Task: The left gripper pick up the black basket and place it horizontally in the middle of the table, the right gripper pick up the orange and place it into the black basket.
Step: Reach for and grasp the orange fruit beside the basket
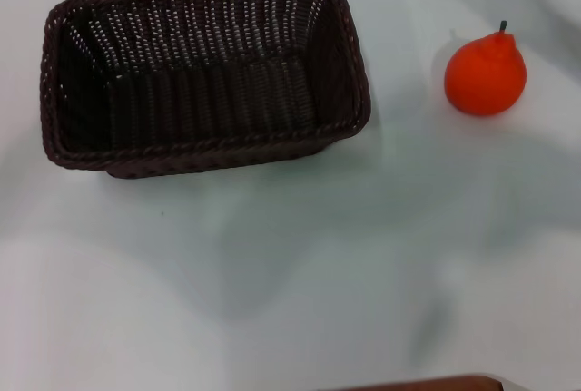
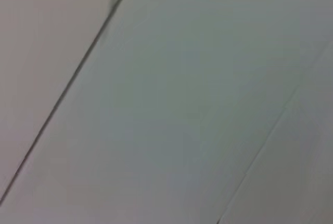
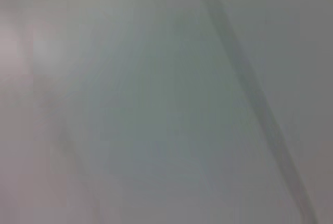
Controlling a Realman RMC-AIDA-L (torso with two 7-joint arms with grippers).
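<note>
The black basket (image 1: 204, 73) is a large dark woven wicker basket. It lies lengthwise across the far left half of the white table (image 1: 300, 264), open side up and empty. The orange (image 1: 486, 73) stands upright on the table to the basket's right, apart from it, with its dark stem on top. Neither gripper shows in the head view. The left wrist view and the right wrist view show only plain pale surfaces with thin dark lines, with no basket, fruit or fingers.
A brown edge (image 1: 427, 384) shows at the near edge of the head view, right of centre. Bare white tabletop lies in front of the basket and the orange.
</note>
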